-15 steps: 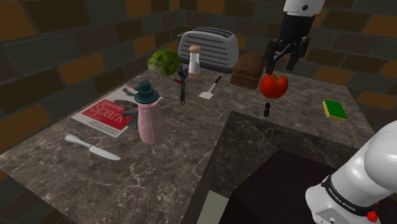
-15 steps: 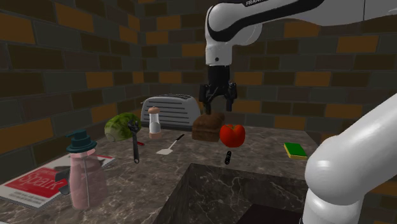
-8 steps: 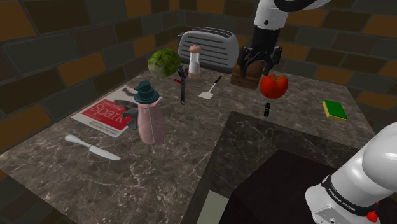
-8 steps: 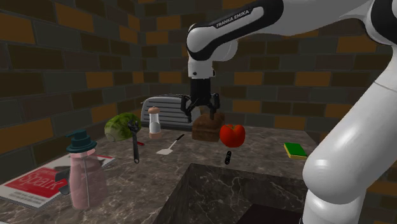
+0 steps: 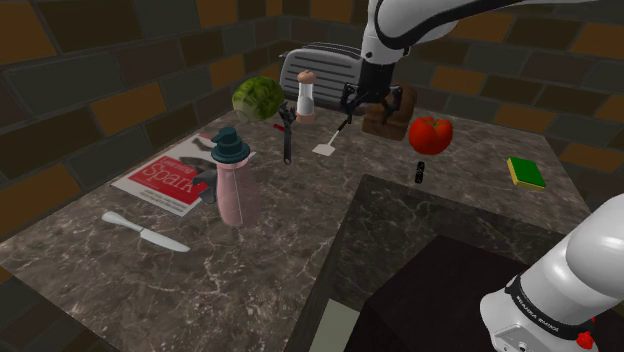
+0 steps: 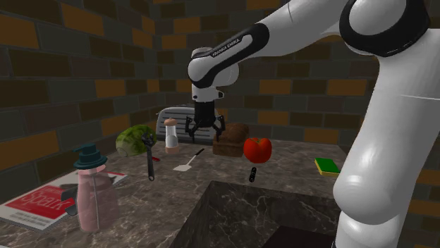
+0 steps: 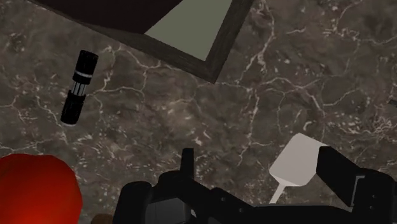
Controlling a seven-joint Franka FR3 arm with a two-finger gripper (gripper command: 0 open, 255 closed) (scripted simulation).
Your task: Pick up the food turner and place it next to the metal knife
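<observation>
Hovers with hand [image 5: 372,107] released and empty above the food turner [image 5: 329,141] on the worktop [image 5: 255,275] — well apart from the knife [image 5: 146,232].

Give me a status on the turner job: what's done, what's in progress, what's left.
Done: nothing yet; the food turner lies flat on the counter, far from the knife. In hand: the gripper hovers open roughly above the turner's handle, holding nothing. Left: lower, grasp the handle, lift, carry it across to the knife by the magazine and set it down alongside.
</observation>
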